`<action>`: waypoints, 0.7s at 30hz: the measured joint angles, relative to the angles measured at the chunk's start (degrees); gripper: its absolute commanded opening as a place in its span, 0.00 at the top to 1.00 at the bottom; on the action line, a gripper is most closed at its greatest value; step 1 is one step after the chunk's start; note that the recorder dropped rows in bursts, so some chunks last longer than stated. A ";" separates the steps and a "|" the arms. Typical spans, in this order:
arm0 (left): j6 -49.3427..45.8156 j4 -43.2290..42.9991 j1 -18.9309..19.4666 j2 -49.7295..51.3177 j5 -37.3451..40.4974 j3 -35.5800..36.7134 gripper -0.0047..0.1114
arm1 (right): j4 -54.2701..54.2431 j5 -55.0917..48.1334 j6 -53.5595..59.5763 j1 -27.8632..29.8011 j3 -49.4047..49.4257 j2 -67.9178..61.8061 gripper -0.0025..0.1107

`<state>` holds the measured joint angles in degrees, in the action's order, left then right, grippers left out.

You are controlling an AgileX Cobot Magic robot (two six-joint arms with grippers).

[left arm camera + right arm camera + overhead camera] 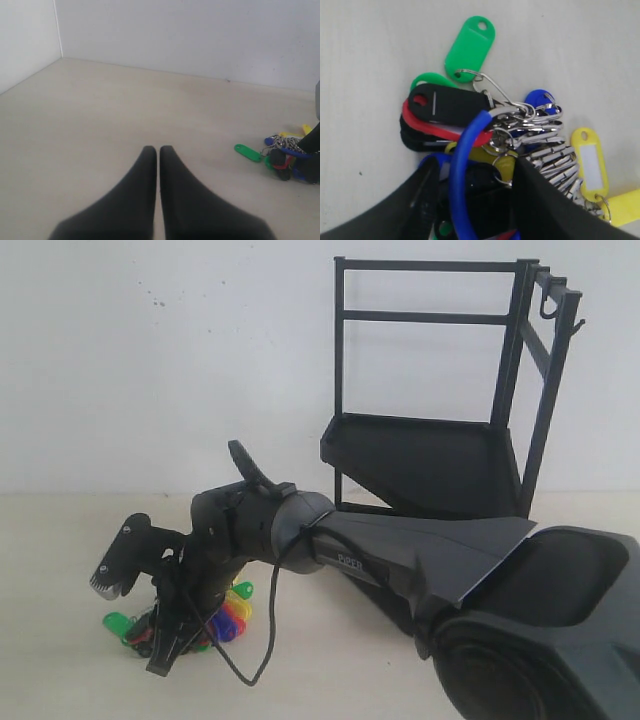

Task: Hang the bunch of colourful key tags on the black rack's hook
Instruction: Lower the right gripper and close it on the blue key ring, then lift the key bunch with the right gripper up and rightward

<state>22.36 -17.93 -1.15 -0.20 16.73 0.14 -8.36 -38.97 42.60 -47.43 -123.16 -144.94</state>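
The colourful key tag bunch [225,618] lies on the pale table at the left, near the front. It also shows in the left wrist view as the bunch [282,152]. My right gripper [145,612] points down over it, part shut. In the right wrist view the right gripper [472,167] has its fingers on either side of the blue-sleeved ring [462,165], with tags and silver clips [540,130] spread beyond. My left gripper [158,149] is shut and empty, raised over bare table, well apart from the bunch. The black rack [430,440] stands at the back right, with the hook [578,328] on its outer corner post.
A second J-hook [548,308] sits further along the rack's top rail. The right arm [400,560] stretches across the table from the lower right, with a cable [262,640] hanging from it. White walls [150,360] close the back and left.
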 measured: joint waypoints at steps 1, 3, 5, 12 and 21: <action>0.00 0.00 0.00 0.00 0.00 0.00 0.92 | 0.00 0.00 0.00 0.00 0.00 0.00 0.60; 0.00 0.00 0.00 0.00 0.00 0.00 0.92 | 0.00 0.00 0.00 0.00 0.00 0.00 0.68; 0.00 0.00 0.00 0.00 0.00 0.00 0.92 | 0.00 0.00 0.00 0.00 0.00 0.00 0.79; 0.00 0.00 0.00 0.00 0.00 0.00 0.92 | 0.08 -2.65 0.13 0.00 0.00 0.00 0.98; 0.00 0.00 0.00 0.00 0.00 0.00 0.92 | 0.26 -4.96 -0.20 0.00 0.00 1.10 0.98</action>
<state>22.36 -17.93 -1.15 -0.20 16.73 0.14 -8.10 -43.93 42.40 -47.43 -123.16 -143.84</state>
